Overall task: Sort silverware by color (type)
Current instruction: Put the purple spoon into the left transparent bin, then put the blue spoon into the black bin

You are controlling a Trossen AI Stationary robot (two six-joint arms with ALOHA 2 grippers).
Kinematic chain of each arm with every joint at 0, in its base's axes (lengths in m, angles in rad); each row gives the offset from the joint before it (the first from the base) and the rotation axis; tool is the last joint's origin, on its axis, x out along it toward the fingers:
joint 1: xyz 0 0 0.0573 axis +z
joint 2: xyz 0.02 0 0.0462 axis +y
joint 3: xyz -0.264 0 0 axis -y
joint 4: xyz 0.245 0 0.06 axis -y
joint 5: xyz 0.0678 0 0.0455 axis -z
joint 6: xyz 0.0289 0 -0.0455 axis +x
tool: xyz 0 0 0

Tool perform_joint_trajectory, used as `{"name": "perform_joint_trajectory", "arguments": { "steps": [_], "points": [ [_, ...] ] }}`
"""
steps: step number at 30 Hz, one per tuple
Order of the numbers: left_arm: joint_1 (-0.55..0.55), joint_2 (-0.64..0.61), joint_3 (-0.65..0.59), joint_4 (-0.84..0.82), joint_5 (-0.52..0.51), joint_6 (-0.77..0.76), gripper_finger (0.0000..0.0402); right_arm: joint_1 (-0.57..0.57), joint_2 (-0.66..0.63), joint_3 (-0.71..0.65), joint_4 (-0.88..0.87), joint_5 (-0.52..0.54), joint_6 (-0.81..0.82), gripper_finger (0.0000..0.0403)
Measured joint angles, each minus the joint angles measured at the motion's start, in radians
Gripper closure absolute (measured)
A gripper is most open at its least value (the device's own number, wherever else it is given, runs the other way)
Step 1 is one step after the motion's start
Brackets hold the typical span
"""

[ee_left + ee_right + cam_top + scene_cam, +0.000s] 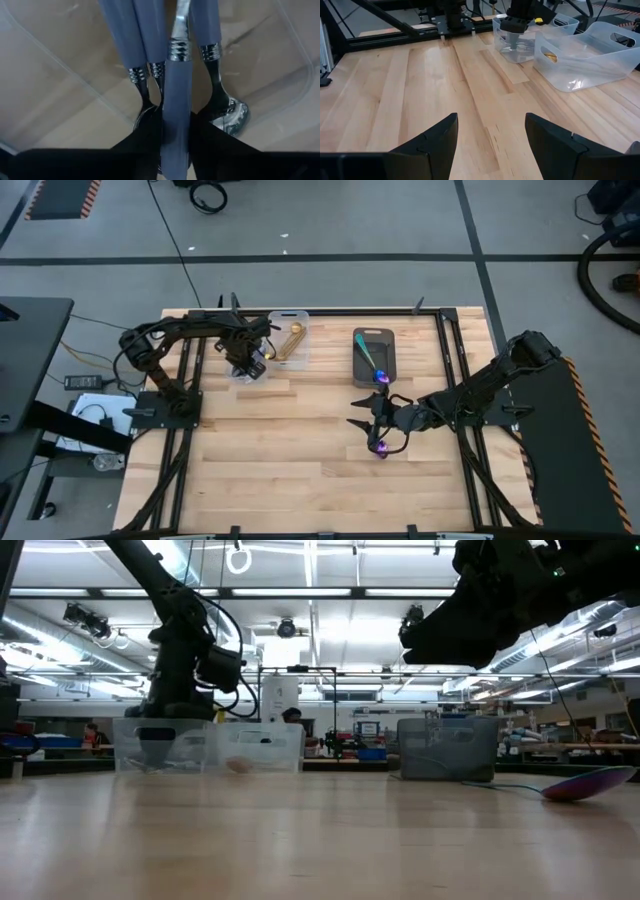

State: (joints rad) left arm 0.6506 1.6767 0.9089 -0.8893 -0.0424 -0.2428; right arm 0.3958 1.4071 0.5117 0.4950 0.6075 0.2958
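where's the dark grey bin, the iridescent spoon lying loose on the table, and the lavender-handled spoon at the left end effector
dark grey bin (362, 361): high view, bare floor.
iridescent spoon (585, 783): low view, bowl.
lavender-handled spoon (176, 100): left wrist view, handle between the fingers.

bright, even overhead strip lights glare in the low view; the close lavender handles look softly blurred.

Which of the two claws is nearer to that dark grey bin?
Right. The right gripper hovers just beside the dark grey bin; the left gripper is across the table, over a clear bin.
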Motion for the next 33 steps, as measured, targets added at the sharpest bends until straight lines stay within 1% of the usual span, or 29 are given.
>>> {"name": "perform_joint_trajectory", "arguments": {
  "steps": [8, 12, 19, 24, 27, 33],
  "points": [
    [-0.012, -0.054, 0.012, -0.038, -0.005, -0.006, 0.0231, 0.0, 0.0, 0.0, -0.001, 0.0, 0.0, 0.0163],
    [-0.032, -0.101, 0.047, -0.081, -0.004, 0.001, 0.0208, 0.0, 0.0, 0.0, 0.002, 0.0, 0.0, 0.0163],
    [-0.081, -0.175, 0.097, -0.103, -0.003, -0.035, 0.0205, -0.001, 0.0, 0.0, -0.002, 0.0, 0.0, 0.0163],
    [-0.146, -0.203, 0.125, -0.101, -0.021, -0.061, 0.0205, -0.001, 0.0, 0.0, -0.007, 0.0, 0.0, 0.0163],
    [-0.209, -0.214, 0.134, -0.053, -0.045, -0.077, 0.0205, -0.001, 0.0, 0.0, -0.027, -0.006, 0.004, 0.0163],
    [-0.346, -0.213, 0.134, 0.084, -0.06, -0.107, 0.0205, -0.001, 0.001, 0.002, -0.089, -0.036, 0.071, 0.0163]
  ]
}}
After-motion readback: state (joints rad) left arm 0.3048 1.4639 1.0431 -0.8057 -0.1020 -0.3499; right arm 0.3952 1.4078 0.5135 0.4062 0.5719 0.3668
